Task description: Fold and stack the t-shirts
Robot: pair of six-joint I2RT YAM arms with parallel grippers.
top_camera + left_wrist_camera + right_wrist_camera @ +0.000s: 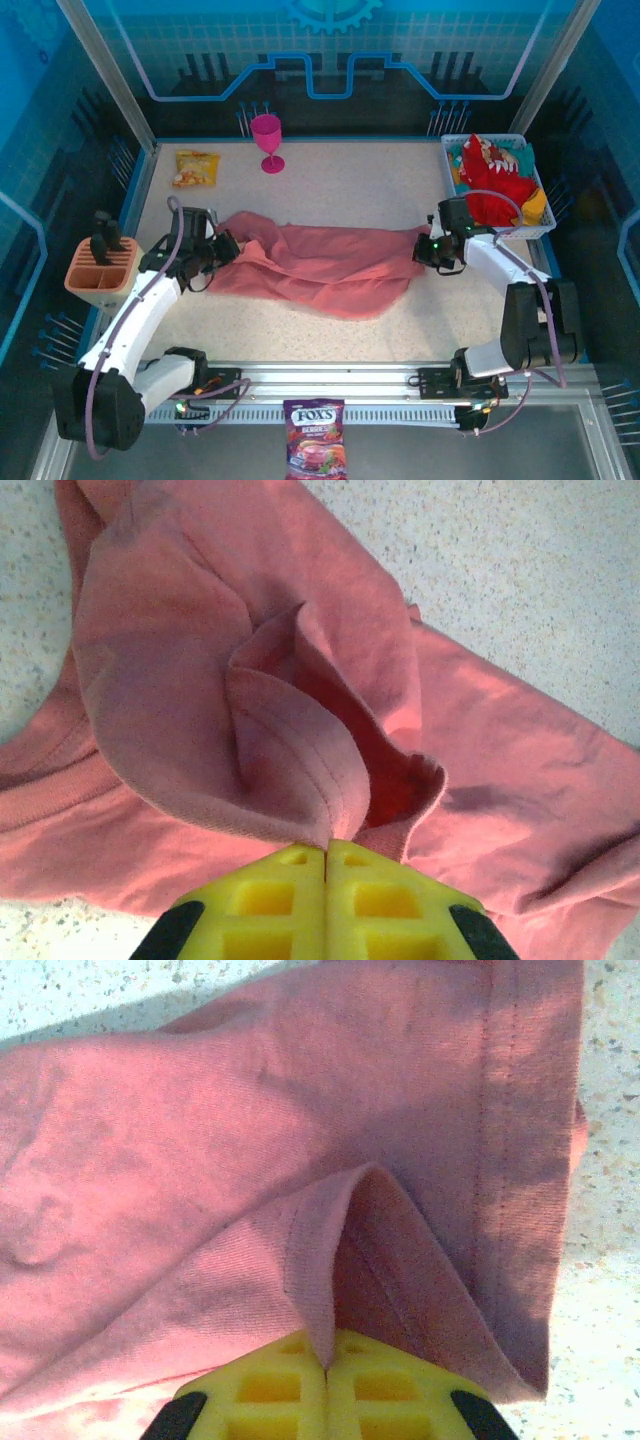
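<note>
I judge this step to be the lift-and-spread, so I want both arms rising together and drawing apart evenly. That way the large plain salmon-pink cotton t-shirt [320,265] pulls taut without slipping out of either pinch. It lies bunched in a long rumpled band across the middle of the speckled table [350,190], between the two arms. I would go slowly and keep the hem ends level. A lopsided pull would likely just drag the heap sideways.

The left gripper [326,852] has its yellow fingertips pressed together on a folded ridge of ribbed pink fabric, seemingly near the collar. The right gripper [327,1348] is likewise clamped tight on a stitched hem fold at the opposite end of the shirt. Both pinches take only a thin edge of cloth, so I judge them easy to lose under a sharp tug.

The bright red printed t-shirt [495,180] sits crumpled in the white mesh basket [480,138] at the far right corner, waiting its turn.
</note>
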